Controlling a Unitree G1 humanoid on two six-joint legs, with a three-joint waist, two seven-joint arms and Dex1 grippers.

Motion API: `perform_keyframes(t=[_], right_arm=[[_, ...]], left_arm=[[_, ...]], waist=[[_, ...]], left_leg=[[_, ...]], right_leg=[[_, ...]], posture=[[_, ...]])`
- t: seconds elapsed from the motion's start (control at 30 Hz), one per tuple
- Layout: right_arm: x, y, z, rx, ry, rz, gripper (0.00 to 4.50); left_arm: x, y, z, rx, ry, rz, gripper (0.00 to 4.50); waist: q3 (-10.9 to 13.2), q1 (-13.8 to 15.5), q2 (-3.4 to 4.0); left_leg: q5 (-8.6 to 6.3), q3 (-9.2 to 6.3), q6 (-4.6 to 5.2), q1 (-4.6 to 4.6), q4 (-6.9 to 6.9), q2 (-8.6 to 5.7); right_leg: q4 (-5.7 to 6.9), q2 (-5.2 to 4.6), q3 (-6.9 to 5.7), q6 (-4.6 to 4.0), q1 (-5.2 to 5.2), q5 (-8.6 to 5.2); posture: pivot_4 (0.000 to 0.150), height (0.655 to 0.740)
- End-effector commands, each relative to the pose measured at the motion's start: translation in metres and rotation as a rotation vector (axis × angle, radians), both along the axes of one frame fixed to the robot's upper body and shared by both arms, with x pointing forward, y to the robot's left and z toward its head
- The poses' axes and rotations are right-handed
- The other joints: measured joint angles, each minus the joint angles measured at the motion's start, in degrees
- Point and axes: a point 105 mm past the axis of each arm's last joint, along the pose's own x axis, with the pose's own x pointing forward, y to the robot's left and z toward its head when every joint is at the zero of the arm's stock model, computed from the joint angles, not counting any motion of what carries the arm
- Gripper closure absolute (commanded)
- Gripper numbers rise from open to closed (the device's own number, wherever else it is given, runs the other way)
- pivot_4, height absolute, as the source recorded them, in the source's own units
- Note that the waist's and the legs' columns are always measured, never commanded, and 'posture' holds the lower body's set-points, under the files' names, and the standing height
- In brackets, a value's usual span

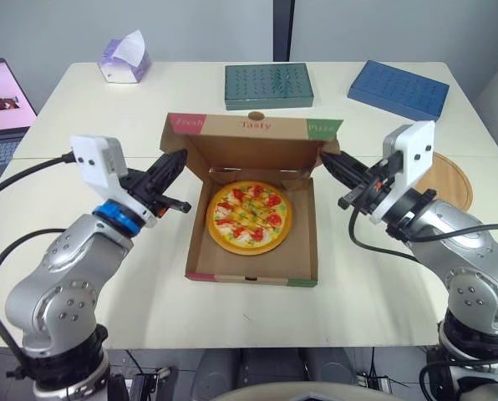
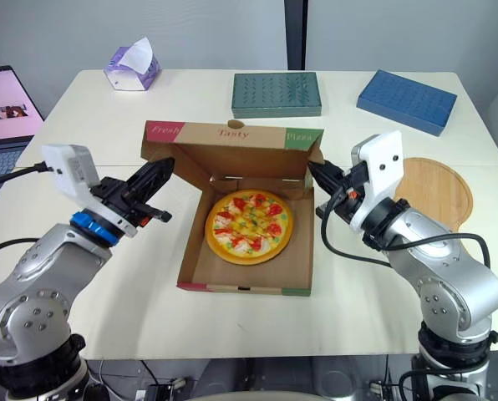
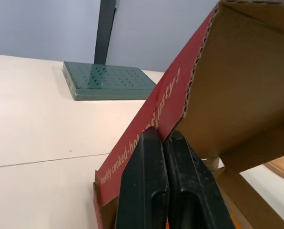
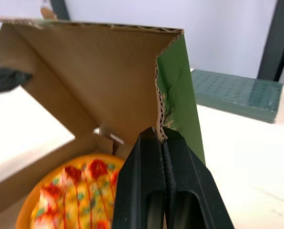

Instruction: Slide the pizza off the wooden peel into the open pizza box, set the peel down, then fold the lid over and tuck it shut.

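We have the pizza (image 1: 250, 216) inside the pizza box (image 1: 251, 273) and the peel (image 1: 451, 180) down on the table (image 1: 149, 292) beside it. Our left gripper (image 1: 180, 156) and right gripper (image 1: 324, 157) each pinch a side flap of the half-raised lid (image 1: 253, 125). We judge folding and tucking remain.

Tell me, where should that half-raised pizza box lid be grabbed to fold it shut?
By its side flaps: the red flap from the left, the green flap from the right. The lid is wide and half-raised, with thin flap edges facing outward, easy to pinch. The left gripper and right gripper are shut there.
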Motion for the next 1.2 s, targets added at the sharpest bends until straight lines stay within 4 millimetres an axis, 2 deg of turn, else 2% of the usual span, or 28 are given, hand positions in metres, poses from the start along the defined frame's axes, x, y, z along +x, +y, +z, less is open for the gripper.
perform_keyframes(t=[0.03, 0.27, 0.6, 0.93, 1.2], right_arm=[[-0.014, 0.006, 0.004, -0.01, -0.028, 0.086, 4.45], [-0.027, 0.003, -0.005, -0.04, 0.021, 0.142, 4.45], [-0.043, 0.007, -0.006, -0.043, 0.061, 0.25, 4.45], [-0.05, 0.003, -0.026, -0.075, 0.1, 0.221, 4.45], [-0.059, 0.002, -0.058, -0.134, 0.11, 0.187, 4.45]], left_arm=[[-0.02, -0.009, 0.012, -0.017, -0.068, -0.03, 4.5], [-0.045, -0.007, -0.008, -0.013, 0.004, -0.023, 4.5], [-0.056, -0.004, -0.015, -0.012, 0.009, -0.015, 4.5], [-0.075, -0.001, -0.041, 0.015, 0.103, -0.012, 4.5], [-0.082, 0.002, -0.058, 0.006, 0.152, -0.002, 4.5]], waist=[[0.0, 0.0, 0.0], [0.0, 0.4, 0.0], [0.0, 0.8, 0.02], [0.0, 1.0, 0.0], [-0.1, 0.9, -0.02]], left_leg=[[0.0, 0.01, 0.0, 0.0, -0.01, 0.0], [-0.01, 0.03, 0.01, 0.03, -0.04, 0.04], [-0.01, 0.1, 0.03, 0.08, -0.14, 0.08], [-0.01, 0.18, 0.04, 0.09, -0.19, 0.1], [-0.02, 0.25, 0.04, 0.13, -0.23, 0.11]], right_leg=[[-0.01, 0.0, 0.0, 0.0, 0.0, 0.0], [-0.24, 0.01, 0.0, -0.01, 0.12, -0.01], [-0.66, 0.07, 0.04, -0.01, 0.3, -0.01], [-0.72, 0.06, 0.08, -0.01, 0.3, -0.01], [-0.75, 0.06, 0.1, -0.01, 0.32, -0.01]], posture=[[0.15, 0.74], [0.15, 0.74], [0.15, 0.74], [0.15, 0.74], [0.15, 0.74]])
